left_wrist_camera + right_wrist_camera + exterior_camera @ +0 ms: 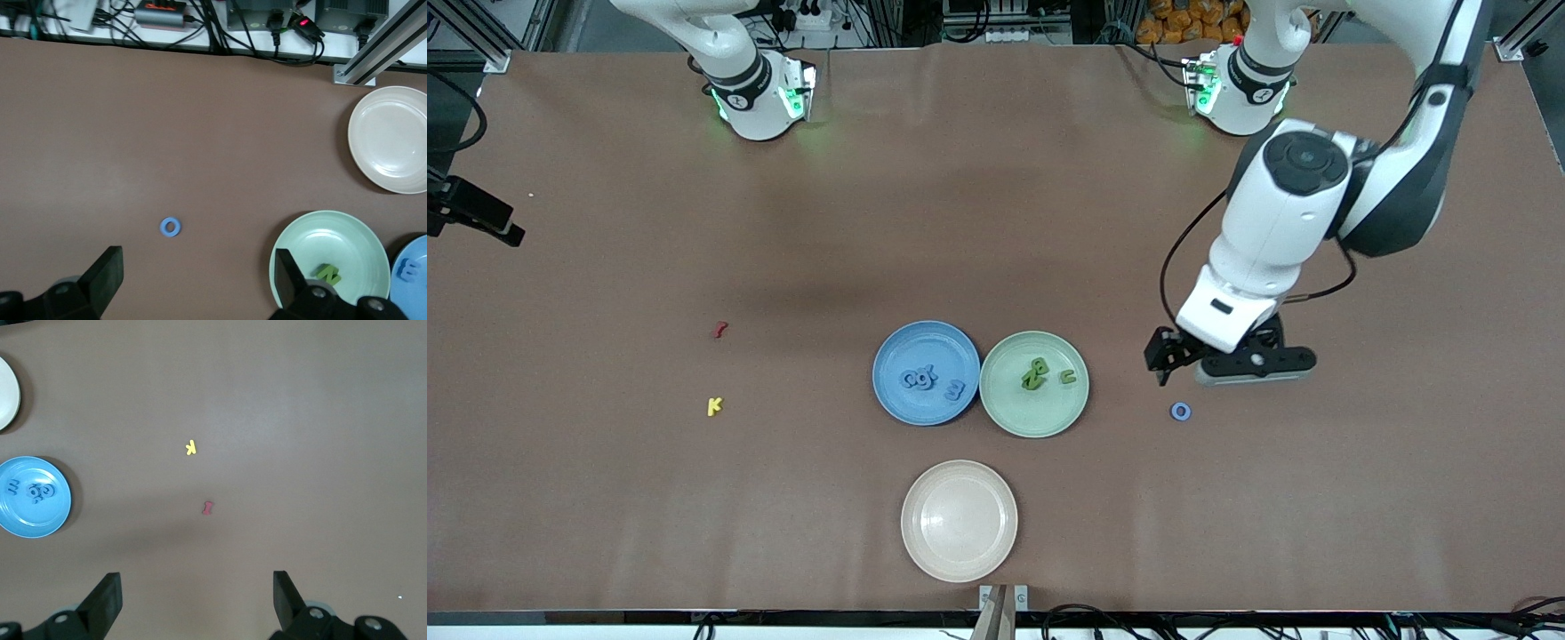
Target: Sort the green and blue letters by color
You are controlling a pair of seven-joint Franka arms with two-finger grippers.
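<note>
A periwinkle blue O (pixel 1181 411) (pixel 171 227) lies flat on the bare table, toward the left arm's end from the green plate (pixel 1032 420) (pixel 333 233). My left gripper (pixel 1227 363) (pixel 197 261) hangs open over the table just beside the O, with nothing between its fingers. The green plate holds olive green letters (pixel 1035 373) (pixel 327 273), one more (pixel 1068 377) beside them. The blue plate (pixel 925 340) (pixel 40 520) holds blue letters (pixel 919 378) (pixel 40 492). My right gripper (pixel 197 583) is open and empty above bare table, at the left edge of the front view.
An empty cream plate (pixel 959 520) (pixel 390 140) sits near the table's front edge. A yellow K (pixel 713 406) (pixel 191 447) and a small dark red piece (pixel 720 330) (pixel 208 508) lie toward the right arm's end.
</note>
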